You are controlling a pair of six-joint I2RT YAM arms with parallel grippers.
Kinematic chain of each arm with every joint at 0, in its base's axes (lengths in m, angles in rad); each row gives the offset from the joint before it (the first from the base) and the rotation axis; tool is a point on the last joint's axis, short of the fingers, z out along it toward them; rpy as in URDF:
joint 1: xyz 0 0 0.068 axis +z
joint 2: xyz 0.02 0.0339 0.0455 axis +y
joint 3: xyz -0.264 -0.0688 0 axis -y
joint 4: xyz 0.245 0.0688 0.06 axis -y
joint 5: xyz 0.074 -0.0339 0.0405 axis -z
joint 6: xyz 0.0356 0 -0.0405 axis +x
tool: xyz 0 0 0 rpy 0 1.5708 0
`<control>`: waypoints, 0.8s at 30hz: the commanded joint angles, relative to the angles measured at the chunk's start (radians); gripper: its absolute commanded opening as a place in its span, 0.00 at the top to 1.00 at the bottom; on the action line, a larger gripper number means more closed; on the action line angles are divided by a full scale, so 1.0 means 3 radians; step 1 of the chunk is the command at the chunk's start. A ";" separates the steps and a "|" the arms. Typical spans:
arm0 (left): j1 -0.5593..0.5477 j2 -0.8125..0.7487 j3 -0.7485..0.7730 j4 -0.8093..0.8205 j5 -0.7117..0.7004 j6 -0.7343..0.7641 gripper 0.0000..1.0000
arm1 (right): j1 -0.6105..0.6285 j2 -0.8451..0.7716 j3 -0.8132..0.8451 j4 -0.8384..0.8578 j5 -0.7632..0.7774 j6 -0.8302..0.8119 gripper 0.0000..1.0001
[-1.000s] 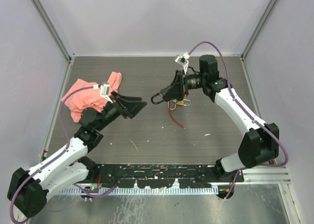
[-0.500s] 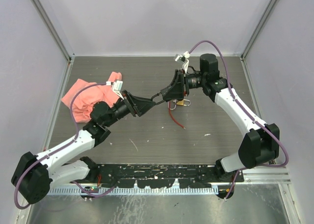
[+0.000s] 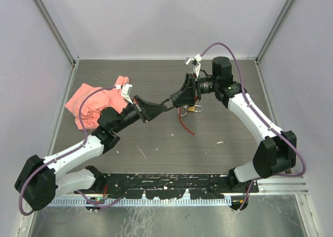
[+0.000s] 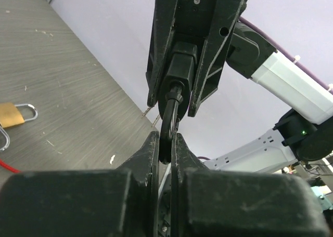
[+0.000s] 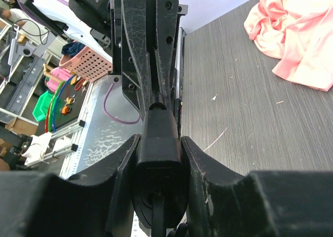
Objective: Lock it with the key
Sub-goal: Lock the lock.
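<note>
Black metal padlock (image 3: 177, 101) is held in the air over the grey wood-grain table (image 3: 156, 76), between both arms. The right gripper (image 3: 183, 96) is clamped on the lock's body, 1 finger on each flat side. The left gripper (image 3: 162, 107) is pressed together on the dark curved shackle (image 4: 169, 120), pinching the loop between its 2 tips.

I cannot pick out the key. A small brass padlock (image 3: 193, 108) with a silver ring lies on the table just beside the right gripper, with a thin red cord (image 3: 186, 124) trailing toward the near edge. Any key there is too small to tell.

The likely trouble is the 2 arms working out of line. The shackle is thin and gripped on a narrow edge, so a skewed push could let it slip free, twist the body in the right fingers, or jam it instead of seating it.

The only containers sit off the table, in the right wrist view. They are a pink lattice basket (image 5: 86, 65), its contents hidden, and a green bin (image 5: 44, 106) beside coloured odds and ends I cannot identify. A crumpled pink cloth (image 3: 96, 103) lies at the table's left.
</note>
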 commanded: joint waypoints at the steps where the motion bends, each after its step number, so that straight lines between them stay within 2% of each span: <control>1: -0.0009 0.0036 0.0140 0.0498 0.0126 -0.0116 1.00 | 0.0019 -0.0180 0.0139 0.0237 -0.0160 0.0016 0.99; 6: -0.0007 0.0080 0.0160 0.0584 0.0231 -0.0124 1.00 | 0.0024 -0.0192 0.0116 0.0236 -0.0189 -0.0020 0.99; 11: -0.0009 -0.0022 0.0169 0.0237 0.0109 0.0202 1.00 | 0.0042 -0.0209 0.0111 0.0218 -0.0238 -0.0014 0.98; 13: -0.0011 -0.0041 0.0179 0.0273 0.0117 0.0257 1.00 | 0.0055 -0.0214 0.0095 0.0213 -0.0238 -0.0023 0.90; 20: 0.0016 -0.0270 0.0213 0.0157 0.0295 0.0584 1.00 | 0.0024 -0.0219 0.0180 0.0201 -0.0280 -0.0046 0.46; 24: 0.0080 -0.0353 0.0184 0.0167 0.0346 0.0547 1.00 | -0.0003 -0.0237 0.0196 0.0095 -0.0200 -0.0140 0.34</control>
